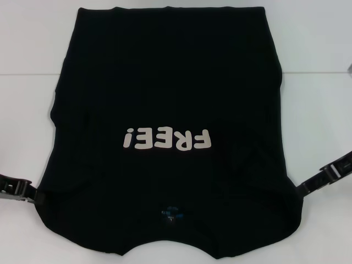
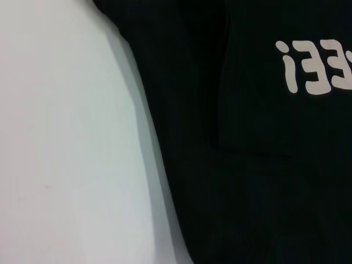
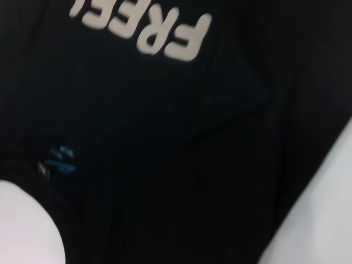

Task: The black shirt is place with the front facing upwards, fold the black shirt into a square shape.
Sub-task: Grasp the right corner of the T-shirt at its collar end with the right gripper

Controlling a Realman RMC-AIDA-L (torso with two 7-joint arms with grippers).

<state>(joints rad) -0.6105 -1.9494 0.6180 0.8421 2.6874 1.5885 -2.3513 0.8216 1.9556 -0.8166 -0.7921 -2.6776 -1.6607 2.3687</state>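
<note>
The black shirt [image 1: 170, 88] lies flat on the white table [image 1: 33, 44], front up, collar at the near edge and hem at the far edge. Its cream letters "FREE!" [image 1: 168, 139] read upside down in the head view, and the blue neck label [image 1: 170, 212] shows near the collar. Both sleeves look tucked in at the sides. My left gripper [image 1: 32, 192] is low at the shirt's near left shoulder edge. My right gripper [image 1: 303, 188] is at the near right shoulder edge. The shirt also shows in the left wrist view [image 2: 258, 165] and the right wrist view [image 3: 165, 154].
Bare white table shows to the left [image 2: 66, 137] and right [image 1: 324, 110] of the shirt and beyond its hem. A dark object [image 1: 349, 69] sits at the far right edge.
</note>
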